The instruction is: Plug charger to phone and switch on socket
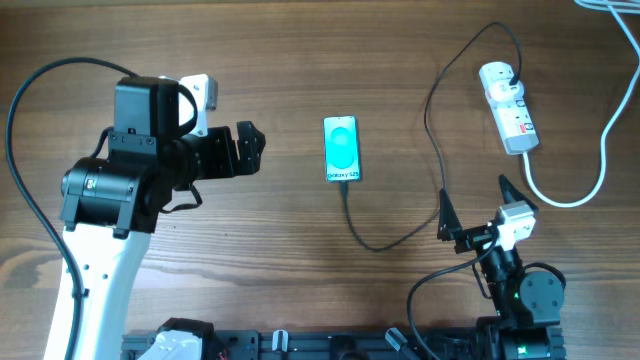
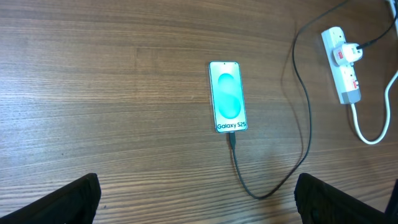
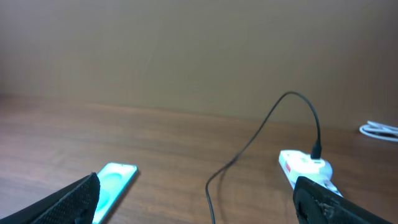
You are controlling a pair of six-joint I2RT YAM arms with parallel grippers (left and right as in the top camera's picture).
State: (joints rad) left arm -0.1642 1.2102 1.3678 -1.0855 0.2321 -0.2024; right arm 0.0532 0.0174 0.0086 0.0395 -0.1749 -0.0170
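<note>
1. Well, the left claw (image 2: 199, 208) is open very wide, and nothing is between its two black fingers (image 2: 62, 202). It hangs over bare wood, well apart from the phone, with lots of room around it.
2. The right claw (image 3: 199, 208) is open wide too and has hold of nothing. Seen from above, one of its fingers is just beside the charger. I cannot tell if they touch.
3. The phone (image 1: 342, 150) lies flat near the middle of the table (image 1: 300, 60), between the two arms. Bare wood lies on its left, right and far sides.
4. The charger (image 1: 372, 243) is a thin black string. Its tip meets the phone's near short edge, by the words "Galaxy S25". It loops over toward the right claw, runs away up the table, then bends down into the white plug (image 2: 349, 53) on the socket.
5. The socket (image 1: 510, 120) lies on the far right part of the table, well apart from the phone. It is long and white with red marks. I cannot tell if it is on. A thick white cord (image 1: 590, 185) curls away from its near end.
6. The table is flat brown wood with long dark lines in it. Behind its far edge stands a plain tan wall (image 3: 186, 50).
7. The phone is a small box shape with round corners and a bright blue-green screen. The claw fingers are black and pointy.
</note>
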